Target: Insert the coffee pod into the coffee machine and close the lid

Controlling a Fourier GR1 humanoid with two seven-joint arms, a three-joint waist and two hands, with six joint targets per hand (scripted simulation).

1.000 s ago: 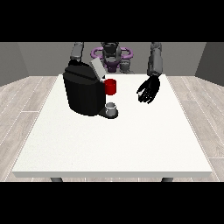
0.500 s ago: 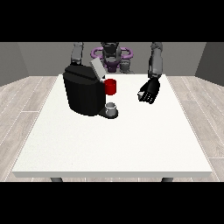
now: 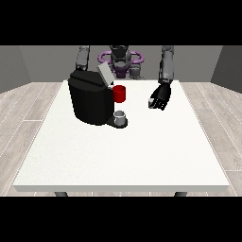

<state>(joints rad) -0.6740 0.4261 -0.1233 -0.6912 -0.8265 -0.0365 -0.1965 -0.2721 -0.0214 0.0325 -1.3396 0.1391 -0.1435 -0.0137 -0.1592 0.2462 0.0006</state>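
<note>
1. The hand at the view's left is hidden behind the black coffee machine [image 3: 90,100]; only its grey arm [image 3: 82,57] shows above the machine's top, so how its fingers lie cannot be told.
2. The hand at the view's right [image 3: 160,98] hangs over the white table [image 3: 123,156] well to the side of the machine, at the end of an arm that comes straight down. Its fingers are loosely bent and hold the small whitish coffee pod.
3. The machine's grey lid [image 3: 105,74] stands tilted up, open.
4. A red thing [image 3: 119,93], the machine's pod holder, sits at the machine's front, just below the lid.
5. A small grey cup [image 3: 120,116] stands on the machine's base under the red thing; its contents cannot be seen.
</note>
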